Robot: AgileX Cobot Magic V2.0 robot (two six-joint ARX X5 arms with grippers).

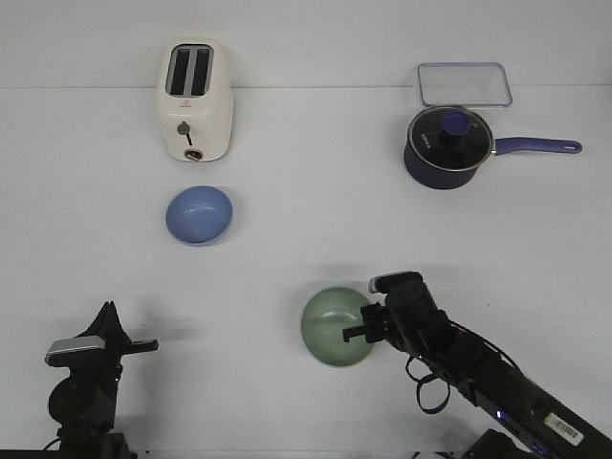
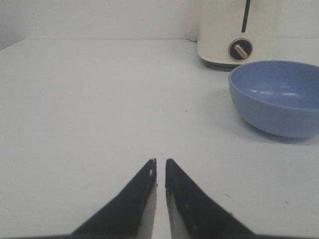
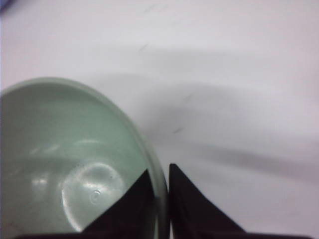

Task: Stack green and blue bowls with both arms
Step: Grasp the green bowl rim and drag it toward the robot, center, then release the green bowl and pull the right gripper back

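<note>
The pale green bowl is at the front middle of the table. My right gripper is shut on its right rim, one finger inside and one outside; in the right wrist view the green bowl fills the frame beside the right gripper. The periwinkle blue bowl sits in front of the toaster, untouched. It also shows in the left wrist view, ahead of my left gripper, which is shut and empty. In the front view the left gripper is at the front left, well short of the blue bowl.
A cream toaster stands at the back left, just behind the blue bowl. A dark navy saucepan with a glass lid and long handle is at the back right, with a clear rectangular container behind it.
</note>
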